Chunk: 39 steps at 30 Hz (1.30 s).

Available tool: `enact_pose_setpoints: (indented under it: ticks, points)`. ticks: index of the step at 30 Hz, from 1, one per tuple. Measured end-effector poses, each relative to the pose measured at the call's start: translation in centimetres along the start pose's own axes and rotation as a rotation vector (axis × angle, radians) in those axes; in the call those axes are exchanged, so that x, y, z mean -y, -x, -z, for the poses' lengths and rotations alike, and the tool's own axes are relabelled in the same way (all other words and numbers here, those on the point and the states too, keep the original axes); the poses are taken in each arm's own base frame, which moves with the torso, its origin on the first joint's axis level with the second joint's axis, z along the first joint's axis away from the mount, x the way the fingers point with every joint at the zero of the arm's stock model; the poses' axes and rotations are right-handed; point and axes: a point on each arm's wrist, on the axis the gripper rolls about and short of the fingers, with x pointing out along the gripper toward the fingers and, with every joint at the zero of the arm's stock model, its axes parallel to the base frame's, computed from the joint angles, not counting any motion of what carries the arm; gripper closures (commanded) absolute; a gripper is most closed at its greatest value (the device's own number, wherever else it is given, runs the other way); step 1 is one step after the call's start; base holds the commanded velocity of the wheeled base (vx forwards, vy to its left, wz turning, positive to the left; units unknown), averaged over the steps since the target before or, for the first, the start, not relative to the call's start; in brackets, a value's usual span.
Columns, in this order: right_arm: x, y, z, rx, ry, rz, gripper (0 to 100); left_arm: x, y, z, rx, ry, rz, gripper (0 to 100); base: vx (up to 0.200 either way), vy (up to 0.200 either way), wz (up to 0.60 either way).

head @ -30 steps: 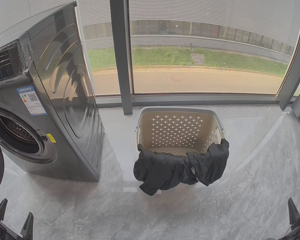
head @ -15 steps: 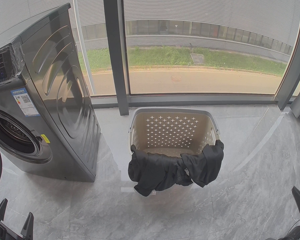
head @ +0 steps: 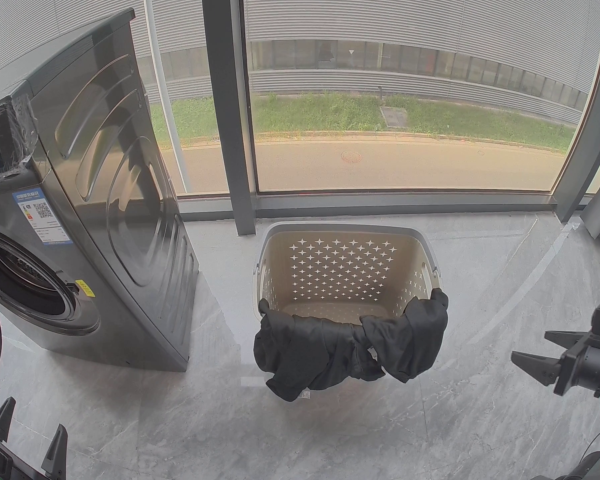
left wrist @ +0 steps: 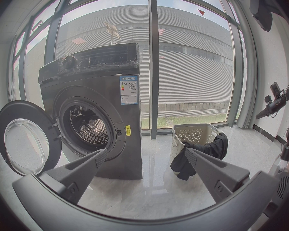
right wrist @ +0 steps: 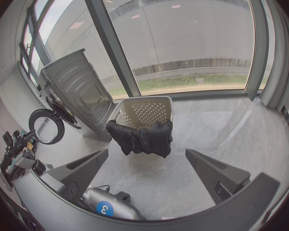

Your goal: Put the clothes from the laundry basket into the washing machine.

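A beige laundry basket (head: pixel 343 261) stands on the floor before the window. A black garment (head: pixel 347 348) hangs over its near rim and down the outside. The grey washing machine (head: pixel 113 188) stands to the left, its round door (left wrist: pixel 25 138) swung open and the drum (left wrist: pixel 90 129) bare. My left gripper (head: pixel 35 415) sits low at the near left, open and holding nothing. My right gripper (head: pixel 530 347) hangs open in the air to the right of the basket, well apart from the garment (right wrist: pixel 141 138).
Grey marble floor (head: pixel 353 428) spreads between me and the basket. A tall window with a dark post (head: pixel 227 101) rises right behind the basket. The machine's side panel stands close to the basket's left.
I have moved a little, sliding the machine and basket leftward in view. My right gripper has moved from the bottom right corner to mid-height at the right edge. The left gripper has stayed put.
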Motion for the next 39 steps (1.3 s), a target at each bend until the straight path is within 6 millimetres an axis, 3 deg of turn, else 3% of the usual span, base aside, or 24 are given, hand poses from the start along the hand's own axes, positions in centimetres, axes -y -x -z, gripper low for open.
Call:
enact_pose_setpoints:
  ticks: [9,17,29,39]
  points:
    - [1.1,-6.0,1.1,-0.163,-0.055,-0.001,0,0.0,0.0,0.0,0.000,-0.002,0.000,0,0.000,0.000,0.00]
    - [2.1,-9.7,2.4,-0.222,-0.085,0.014,0,0.0,0.0,0.0,0.000,-0.002,0.000,0,0.000,-0.125,0.00]
    - [3.2,-14.2,5.3,-0.280,-0.102,0.046,0,0.0,0.0,0.0,0.000,-0.003,0.001,0,0.000,0.000,0.00]
    - [3.3,-18.0,7.1,-0.191,-0.069,0.008,0,0.0,0.0,0.0,0.000,-0.003,0.002,0,0.000,0.000,0.00]
